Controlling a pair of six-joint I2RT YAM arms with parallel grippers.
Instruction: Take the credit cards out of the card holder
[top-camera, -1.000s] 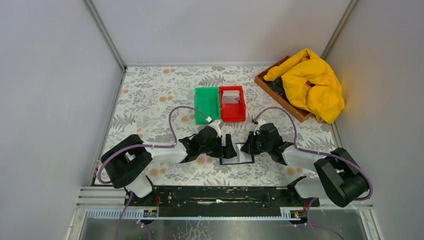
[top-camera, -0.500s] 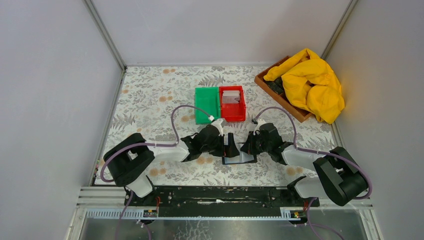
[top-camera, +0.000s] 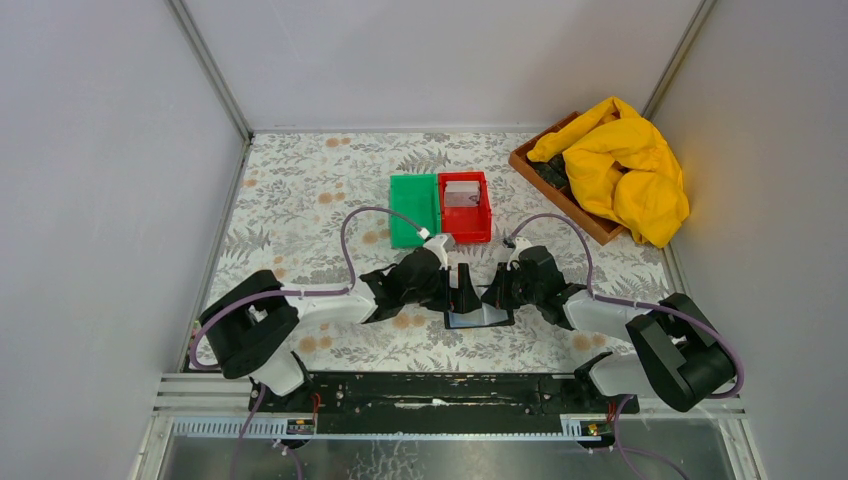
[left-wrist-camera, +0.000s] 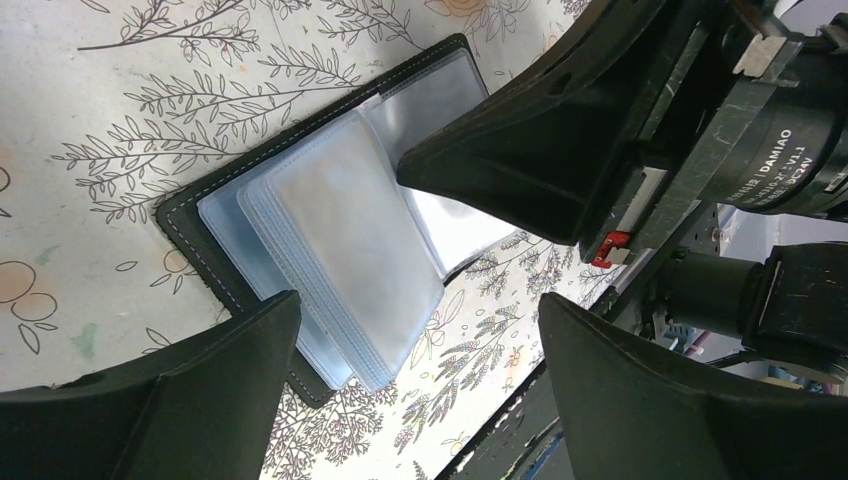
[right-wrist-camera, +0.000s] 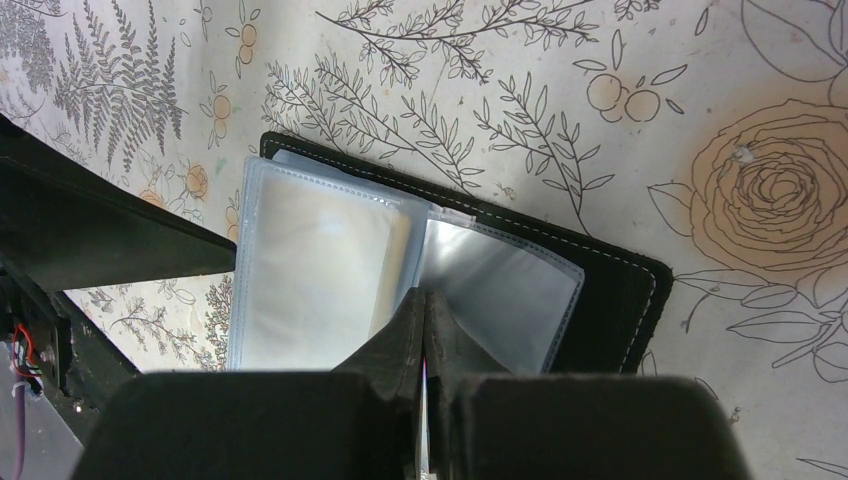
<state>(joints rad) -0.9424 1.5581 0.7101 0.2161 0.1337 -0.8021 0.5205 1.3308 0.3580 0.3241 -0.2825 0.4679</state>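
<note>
1. Work surface. The floral table (top-camera: 300, 200) carries everything. Beyond both sets of fingertips stand a green bin (top-camera: 412, 208) and a red bin (top-camera: 466, 215). A grey-white card (top-camera: 461, 193) lies in the red bin.

2. Arms. Over the last second the left arm has moved only slightly. The left gripper (left-wrist-camera: 410, 310) was already over the card holder (left-wrist-camera: 200, 220). It straddles the holder's near page and stands just beside the right gripper (right-wrist-camera: 425, 300). The right arm has not moved.

3. Jaw state. The left jaws stand wide apart and empty, one finger (left-wrist-camera: 200, 380) on either side of the sleeve stack. The right jaws are pressed together. Their joined tip sits at the fold of the open holder, and no sleeve or card can be seen between them.

4. Task item. The card holder lies open and flat, directly under both grippers. Its stack of clear sleeves (left-wrist-camera: 340, 240) lies between the left jaws and just to one side of the right tip. The sleeves look cloudy, so whether any credit cards remain inside cannot be told.

5. Meaning for the task. The right tip appears to pin the holder open while the left gripper lines up on the stack. Extraction appears to be partly done, and the next pick has not yet begun.
</note>
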